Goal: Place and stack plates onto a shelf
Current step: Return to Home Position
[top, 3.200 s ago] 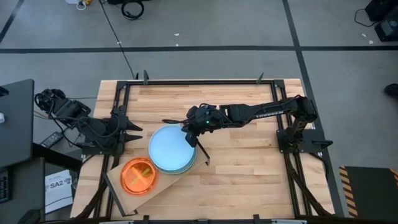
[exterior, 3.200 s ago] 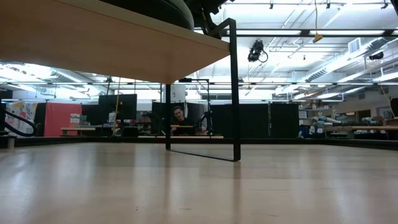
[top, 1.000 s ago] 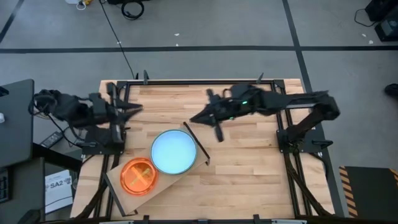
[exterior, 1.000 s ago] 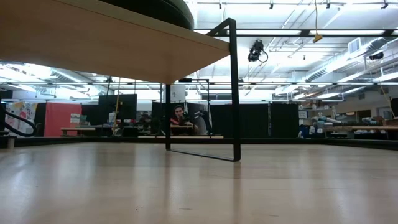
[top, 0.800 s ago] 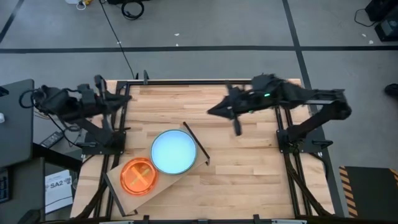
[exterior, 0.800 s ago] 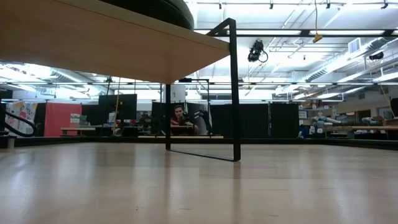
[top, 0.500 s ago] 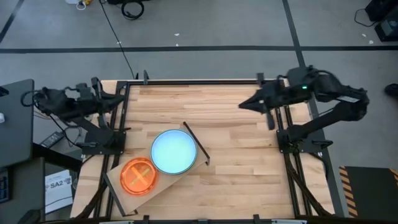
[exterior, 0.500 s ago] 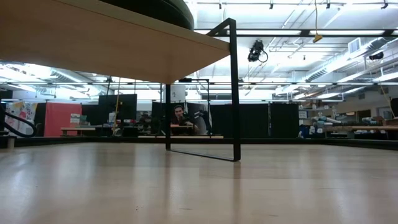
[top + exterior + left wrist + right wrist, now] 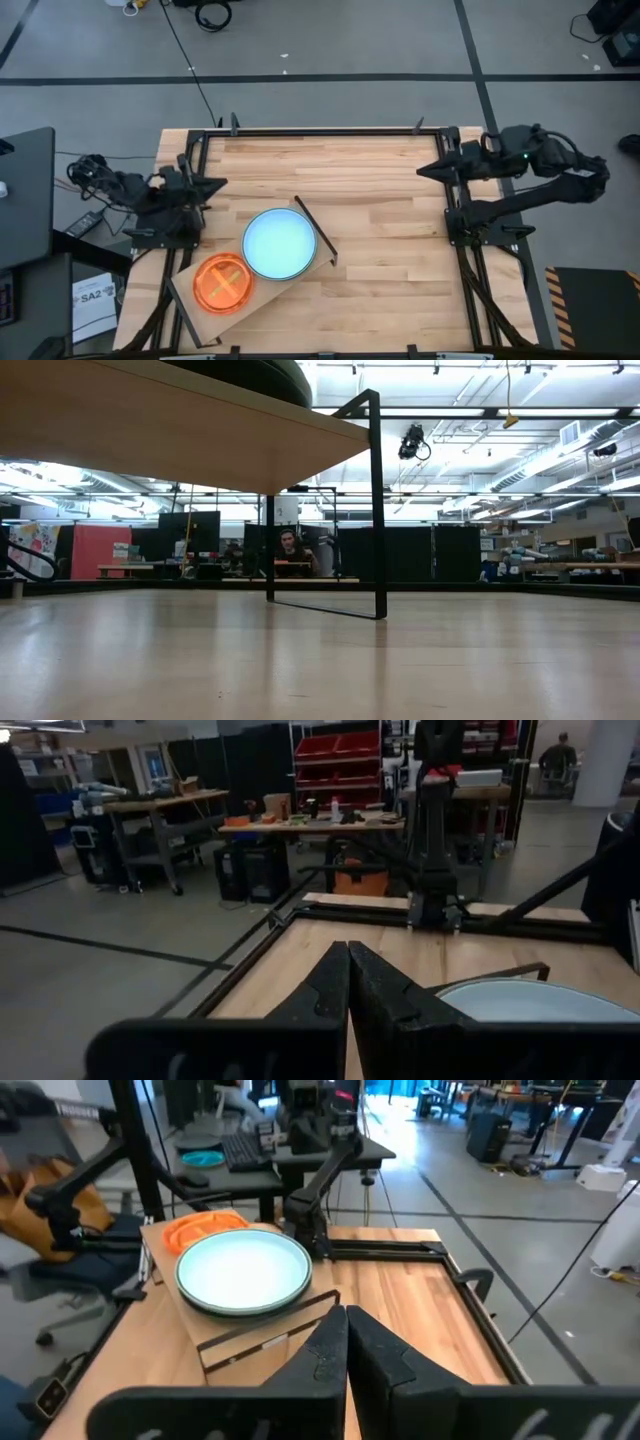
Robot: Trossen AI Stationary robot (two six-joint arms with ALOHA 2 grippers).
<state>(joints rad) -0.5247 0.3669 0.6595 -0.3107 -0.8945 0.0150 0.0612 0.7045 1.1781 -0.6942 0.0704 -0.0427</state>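
Dark fingers pressed flat together, with no gap between them, mark the left tool (image 9: 218, 183). It sits over the left edge of the table (image 9: 385, 240) and holds nothing. The right tool (image 9: 422, 170) is closed the same way and empty, poised at the table's right edge and pointing in toward the middle. Both are well apart from the plates.

The only writing that can be read is "SA2", printed on a sheet of paper (image 9: 92, 297) lying on the floor off the table's front-left corner.

The shelf (image 9: 268, 292) lies at an angle on the front-left part of the table. The light-blue plate (image 9: 280, 242) rests on it, and a greenish rim shows beneath that plate in the right wrist view. The orange plate (image 9: 223, 283) is just beside it, toward the shelf's left end. A black frame (image 9: 313, 230) rises at the shelf's other end, close against the light-blue plate.

From the low view the shelf's pale underside fills the upper left, and a person (image 9: 290, 548) sits far behind in the room. A dark desk (image 9: 25, 195) stands to the left of the table.
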